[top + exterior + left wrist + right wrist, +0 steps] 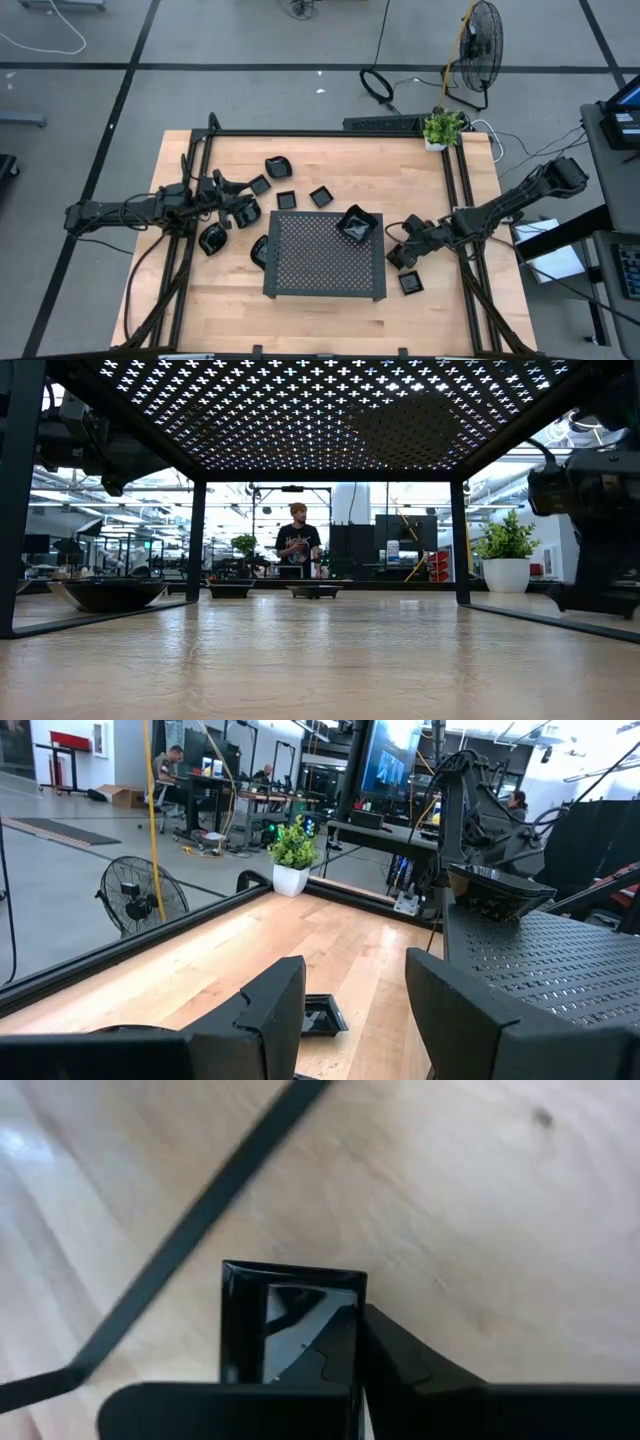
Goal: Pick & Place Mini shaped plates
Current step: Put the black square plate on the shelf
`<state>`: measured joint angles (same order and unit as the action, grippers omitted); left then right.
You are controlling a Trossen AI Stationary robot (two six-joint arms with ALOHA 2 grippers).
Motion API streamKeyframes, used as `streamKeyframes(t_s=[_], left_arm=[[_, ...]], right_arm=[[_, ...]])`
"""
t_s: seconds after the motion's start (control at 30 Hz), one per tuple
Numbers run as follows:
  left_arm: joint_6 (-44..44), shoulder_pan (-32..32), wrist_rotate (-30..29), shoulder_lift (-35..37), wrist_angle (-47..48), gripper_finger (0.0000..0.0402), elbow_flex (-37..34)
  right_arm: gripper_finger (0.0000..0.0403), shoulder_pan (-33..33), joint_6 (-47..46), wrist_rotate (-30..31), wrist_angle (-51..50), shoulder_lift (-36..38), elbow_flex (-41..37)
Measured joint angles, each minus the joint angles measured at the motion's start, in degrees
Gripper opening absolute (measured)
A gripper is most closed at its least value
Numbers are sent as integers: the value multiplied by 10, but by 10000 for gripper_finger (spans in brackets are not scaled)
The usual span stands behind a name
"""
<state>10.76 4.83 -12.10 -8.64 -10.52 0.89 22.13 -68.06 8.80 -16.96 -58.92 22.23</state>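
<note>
Fingers of the right gripper [355,1380] are clamped on the rim of a small square black plate [290,1325], which in the right wrist view sits just above pale wooden table [480,1200] boards (whether it touches them I cannot tell). A dark frame rail [190,1230] crosses that view diagonally.

From the high view, the right gripper [405,252] sits just off the right edge of the perforated tray [320,262], with another small square plate [411,284] lying near it on the table [200,300]. One angular plate [357,225] rests on the tray's far right corner. More mini plates lie scattered beyond and left of the tray, among them a roundish one [278,167] and two small squares [286,200] and [320,196]. The left gripper [232,205] hovers over the left cluster, close to a glossy round plate [212,239].

Looking out from the left wrist view, the left gripper [350,1010] has its jaws spread apart and empty, with a small square plate [320,1016] on the wood between them and farther off; the angular plate [495,890] shows on the tray.

At table height, the low view looks beneath the tray [300,410]; a shallow dish [108,594] stands at left, and a person [298,545] stands in the room behind.
</note>
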Motion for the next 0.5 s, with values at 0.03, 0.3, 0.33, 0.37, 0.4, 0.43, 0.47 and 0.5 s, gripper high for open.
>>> streamKeyframes(t_s=[0.03, 0.3, 0.33, 0.37, 0.4, 0.43, 0.47, 0.5], left_arm=[[0, 0, 0, 0, 0, 177, 0], [0, 0, 0, 0, 0, 177, 0], [0, 0, 0, 0, 0, 177, 0], [0, 0, 0, 0, 0, 177, 0], [0, 0, 0, 0, 0, 177, 0], [0, 0, 0, 0, 0, 177, 0], [0, 0, 0, 0, 0, 177, 0], [0, 0, 0, 0, 0, 177, 0]], right_arm=[[2, 0, 5, 1, -1, 10, 0], [1, 0, 69, -46, -1, 116, 0], [1, 0, 70, -58, -1, 127, 0], [1, 0, 67, -71, 0, 137, 0], [1, 0, 67, -82, -1, 147, 0], [1, 1, 70, -99, -1, 154, 1], [1, 3, 78, -118, 0, 160, 1], [1, 6, 86, -138, 4, 164, 1]])
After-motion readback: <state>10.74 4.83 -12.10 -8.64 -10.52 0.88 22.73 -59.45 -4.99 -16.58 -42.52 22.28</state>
